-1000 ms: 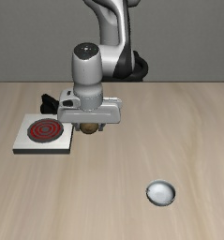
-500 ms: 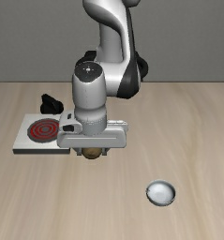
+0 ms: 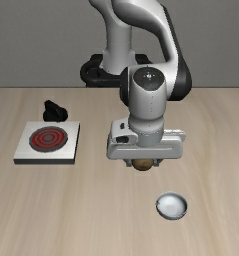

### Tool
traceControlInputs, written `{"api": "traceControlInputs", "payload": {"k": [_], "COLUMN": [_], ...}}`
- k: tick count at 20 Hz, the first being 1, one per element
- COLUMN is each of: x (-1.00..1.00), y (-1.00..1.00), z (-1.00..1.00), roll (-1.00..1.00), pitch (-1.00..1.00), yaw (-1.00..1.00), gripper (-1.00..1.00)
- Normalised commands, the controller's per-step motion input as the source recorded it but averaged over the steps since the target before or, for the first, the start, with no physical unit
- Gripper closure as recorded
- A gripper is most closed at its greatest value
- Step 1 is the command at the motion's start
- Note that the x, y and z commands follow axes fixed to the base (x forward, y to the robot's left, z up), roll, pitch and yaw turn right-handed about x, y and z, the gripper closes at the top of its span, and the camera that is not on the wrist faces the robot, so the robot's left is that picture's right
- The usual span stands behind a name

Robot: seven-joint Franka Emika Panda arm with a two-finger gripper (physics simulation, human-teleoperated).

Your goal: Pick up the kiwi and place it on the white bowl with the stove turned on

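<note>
The kiwi [image 3: 141, 164], a small dull-brown rounded fruit (only its lower part shows), is clamped in the gripper [image 3: 142, 162] over the table [image 3: 51, 215]. It lies between the stove [image 3: 48, 143], whose coil is red, and the white bowl [image 3: 172, 206].

open table [image 3: 61, 215] between hand [image 3: 142, 163] and white bowl [image 3: 172, 206]; stove [image 3: 48, 142] well aside
</note>
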Motion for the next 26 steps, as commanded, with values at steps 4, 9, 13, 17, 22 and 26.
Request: {"api": "traceControlInputs", "payload": {"k": [4,9,13,17,22,26], "x": [0.0,0.8,1.0,0.0,0.0,0.0], "y": [1.0,0.2,0.0,0.0,0.0,0.0], "z": [0.0,0.0,0.0,0.0,0.0,0.0], "roll": [0.0,0.0,0.0,0.0,0.0,0.0], "pitch": [0.0,0.0,0.0,0.0,0.0,0.0], "yaw": [0.0,0.0,0.0,0.0,0.0,0.0], "gripper": [1.0,1.0,1.0,-1.0,-1.0,-1.0]}}
